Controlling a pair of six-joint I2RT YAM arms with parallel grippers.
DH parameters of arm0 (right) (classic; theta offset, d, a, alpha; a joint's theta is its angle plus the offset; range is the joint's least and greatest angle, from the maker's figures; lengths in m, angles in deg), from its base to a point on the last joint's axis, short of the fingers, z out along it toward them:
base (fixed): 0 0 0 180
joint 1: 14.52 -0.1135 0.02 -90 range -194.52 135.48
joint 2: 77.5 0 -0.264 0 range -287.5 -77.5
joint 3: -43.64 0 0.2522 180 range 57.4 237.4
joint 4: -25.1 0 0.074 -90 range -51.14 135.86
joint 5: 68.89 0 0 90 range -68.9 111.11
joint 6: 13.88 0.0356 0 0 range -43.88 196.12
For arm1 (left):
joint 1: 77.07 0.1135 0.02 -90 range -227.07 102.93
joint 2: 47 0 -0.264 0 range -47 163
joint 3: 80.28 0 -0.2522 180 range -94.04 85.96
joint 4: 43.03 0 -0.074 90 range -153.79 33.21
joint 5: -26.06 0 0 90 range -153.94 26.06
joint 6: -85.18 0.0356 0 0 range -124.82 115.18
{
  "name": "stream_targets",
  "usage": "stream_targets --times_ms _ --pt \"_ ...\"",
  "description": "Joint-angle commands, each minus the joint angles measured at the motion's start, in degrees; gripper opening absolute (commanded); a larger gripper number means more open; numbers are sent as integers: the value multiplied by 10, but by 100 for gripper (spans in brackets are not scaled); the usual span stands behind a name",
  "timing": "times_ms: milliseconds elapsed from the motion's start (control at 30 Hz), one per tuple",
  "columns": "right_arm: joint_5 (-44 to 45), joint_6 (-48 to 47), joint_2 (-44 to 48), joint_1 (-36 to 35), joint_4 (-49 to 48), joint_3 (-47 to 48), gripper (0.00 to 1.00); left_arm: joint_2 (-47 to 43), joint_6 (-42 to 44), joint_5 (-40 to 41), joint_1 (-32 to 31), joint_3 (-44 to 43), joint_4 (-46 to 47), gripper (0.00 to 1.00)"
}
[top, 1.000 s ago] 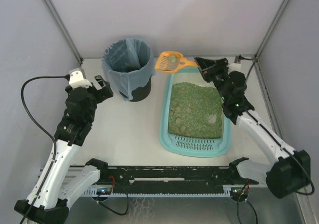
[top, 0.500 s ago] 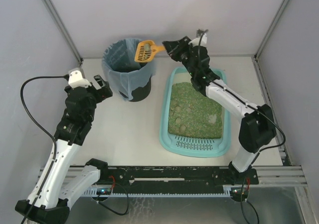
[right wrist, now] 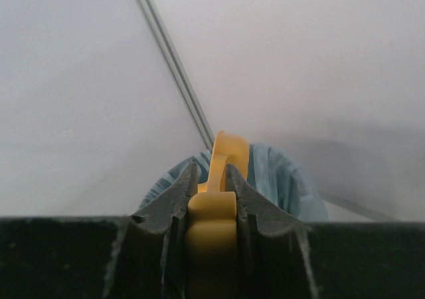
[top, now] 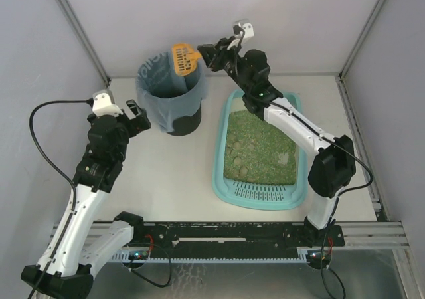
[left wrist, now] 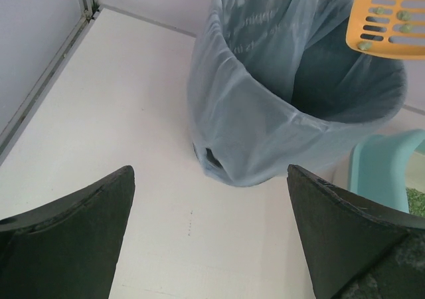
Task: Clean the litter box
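A round black bin (top: 174, 116) lined with a blue bag stands upright on the white table (top: 166, 173), close to the back wall. An orange slotted scoop (top: 184, 58) hangs tilted over the bin's far rim, above the open bag, with a few green granules stuck in its slots.

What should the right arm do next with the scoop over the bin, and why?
Probably a small shake or further tilt of the scoop. Its head hangs over the mouth of the bin, jaws clamped on the handle, yet the left wrist view shows a few green granules stuck in its slats; they should fall into the bag before returning to the litter box.
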Motion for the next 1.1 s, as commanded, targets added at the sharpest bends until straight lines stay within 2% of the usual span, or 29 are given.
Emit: stream_targets --times_ms 0,133,333,600,767,1067 --pt "-8 -116 18 -20 -28 30 0 2 -7 -17 6 12 19 100" --pt "-18 -135 39 -27 -31 26 0 2 -7 -20 8 12 19 100" --pt "-16 -110 101 -28 -47 -9 0 4 -3 -28 8 12 21 100" --pt "30 -95 253 -26 -42 -138 0 5 0 -45 9 13 26 100" --pt "94 -109 366 -21 4 -242 0 7 15 -75 10 11 30 98" --pt "221 -102 544 2 160 -393 0 26 32 -135 1 0 34 92"
